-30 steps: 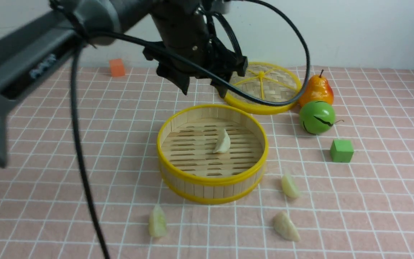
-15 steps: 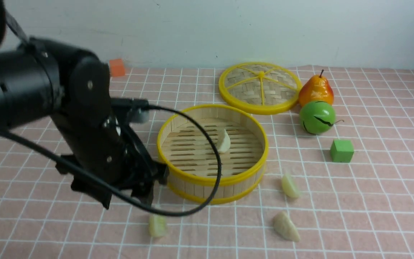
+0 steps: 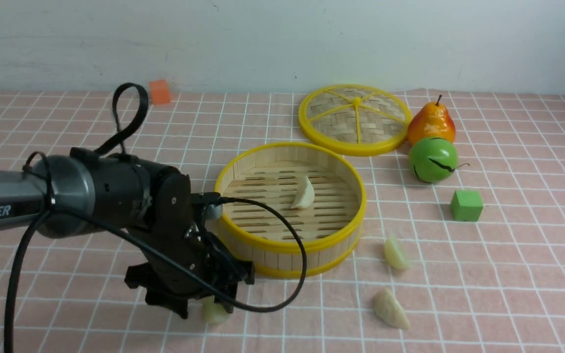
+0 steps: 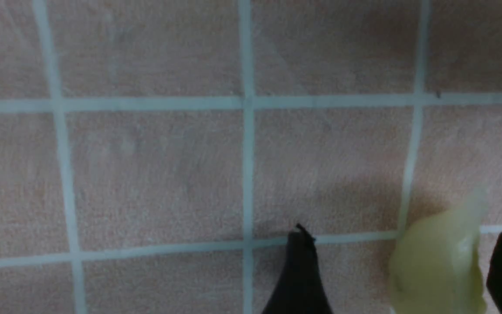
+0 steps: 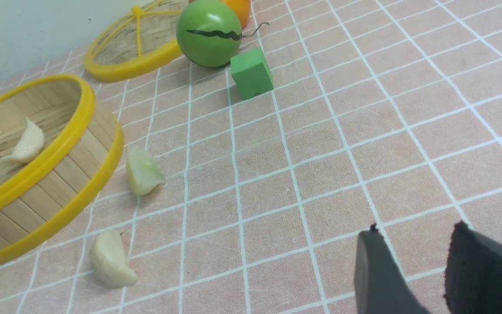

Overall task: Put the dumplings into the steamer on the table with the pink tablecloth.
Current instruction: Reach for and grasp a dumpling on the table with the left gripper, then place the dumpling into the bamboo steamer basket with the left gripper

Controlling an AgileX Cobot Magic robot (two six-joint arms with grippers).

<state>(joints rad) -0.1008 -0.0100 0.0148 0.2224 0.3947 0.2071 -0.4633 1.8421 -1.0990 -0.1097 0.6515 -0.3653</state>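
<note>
The round bamboo steamer (image 3: 287, 245) with yellow rim bands stands mid-table on the pink tablecloth (image 3: 508, 269). One pale dumpling (image 3: 304, 193) lies on its slat floor. My left gripper (image 3: 206, 309) is down at the cloth in front of the steamer's left side, open, straddling another dumpling (image 3: 215, 312). In the left wrist view that dumpling (image 4: 434, 266) sits near one finger, with a gap to the other. Two more dumplings (image 3: 396, 253) (image 3: 390, 309) lie right of the steamer's front. My right gripper (image 5: 416, 229) shows only in its wrist view, open and empty above bare cloth.
The flat woven lid (image 3: 354, 117) lies behind the steamer. Right of it stand an orange pear (image 3: 432, 122), a green ball (image 3: 432, 159) and a green cube (image 3: 466, 205). An orange cube (image 3: 159, 91) sits at the far left by the wall.
My left arm swung from above the steamer's far side to its front left and came down until its fingers straddle the front-left dumpling. The dumplings have not moved.
</note>
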